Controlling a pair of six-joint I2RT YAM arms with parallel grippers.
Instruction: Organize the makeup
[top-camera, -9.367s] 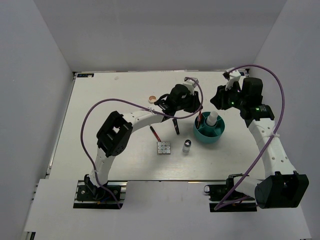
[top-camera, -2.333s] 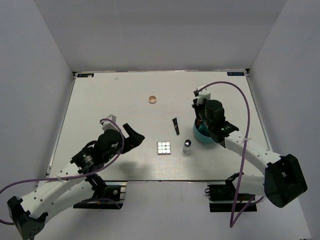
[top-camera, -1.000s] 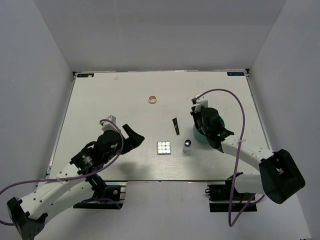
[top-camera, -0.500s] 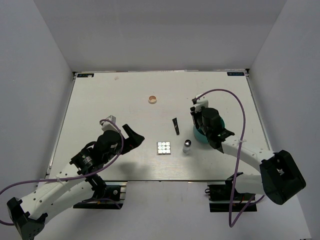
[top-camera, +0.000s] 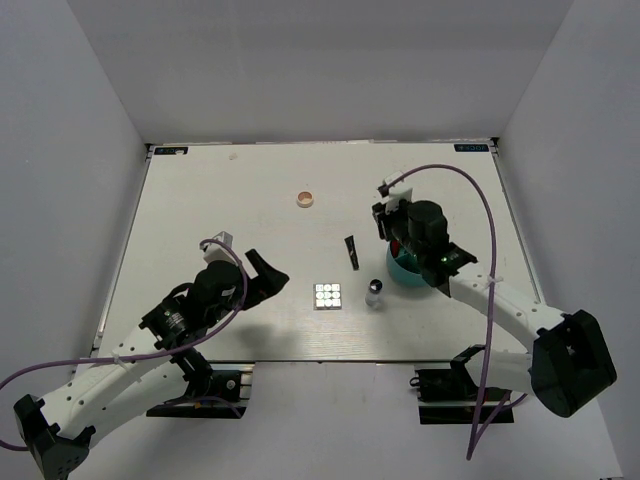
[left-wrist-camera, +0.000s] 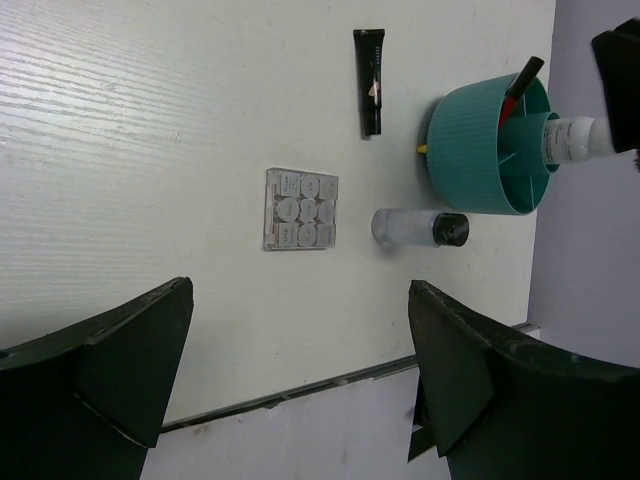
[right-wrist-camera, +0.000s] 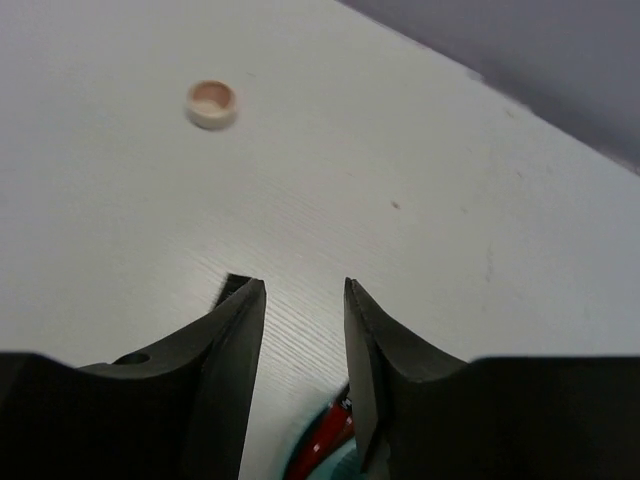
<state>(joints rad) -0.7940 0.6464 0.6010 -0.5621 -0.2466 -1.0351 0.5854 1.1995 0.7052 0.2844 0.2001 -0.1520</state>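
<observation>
- Palette (top-camera: 327, 296) is sitting mid-table, with the vial (top-camera: 373, 292) just at its 3 o'clock, the tube (top-camera: 352, 252) at 1 and the compact (top-camera: 305, 199) well off at 12.
- Bottle (left-wrist-camera: 570, 138) and pencil (left-wrist-camera: 520, 80) are sitting in the tub (top-camera: 400, 268).
- Left gripper (top-camera: 262, 275) is hovering wide open and empty at the palette's 9 o'clock.
- Right gripper (top-camera: 385, 215) is hanging over the tub's 11 o'clock rim, jaws slightly apart, gripping nothing.

Bright, even light from overhead fills the white worktop (top-camera: 220, 200), shadows fall soft and faint beneath the arms, the palette (top-camera: 327, 296) glares white at its pans in the top view, and the right gripper (right-wrist-camera: 303, 288) looms dark and slightly soft up close.
</observation>
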